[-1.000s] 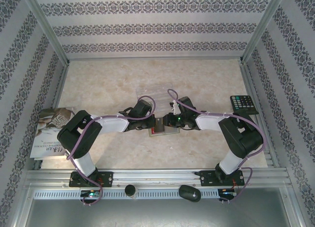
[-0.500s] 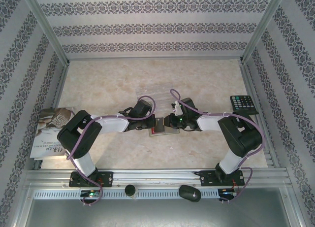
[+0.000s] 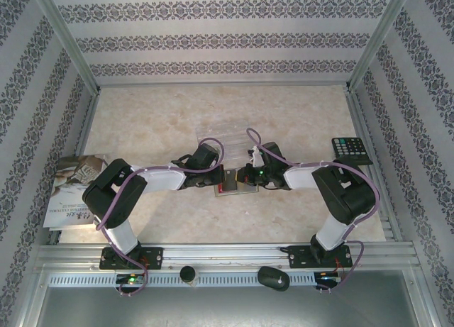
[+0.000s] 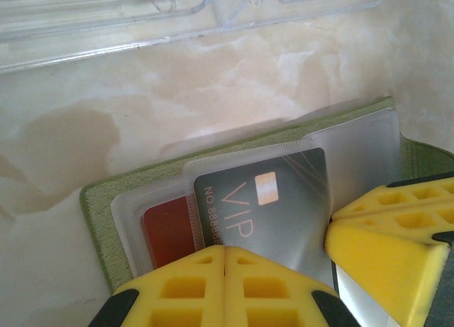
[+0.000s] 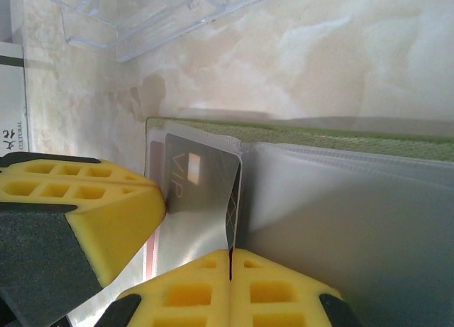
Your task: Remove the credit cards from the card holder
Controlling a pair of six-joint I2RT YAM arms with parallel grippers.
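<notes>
Olive-green, the card holder (image 3: 237, 190) lies open in the middle of the counter (image 3: 298, 114) in the top view, with the left hand (image 3: 218, 178) and right hand (image 3: 240, 176) meeting over it. From the left wrist, the left hand's pads are pressed together at the holder's near edge, over a clear sleeve holding a dark VIP card (image 4: 284, 206) and a red card (image 4: 167, 231). From the right wrist, the right hand is clamped on that dark card's edge.

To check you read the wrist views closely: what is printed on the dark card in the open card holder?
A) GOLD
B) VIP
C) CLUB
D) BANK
B: the dark card in the card holder shows VIP in orange letters.
</notes>
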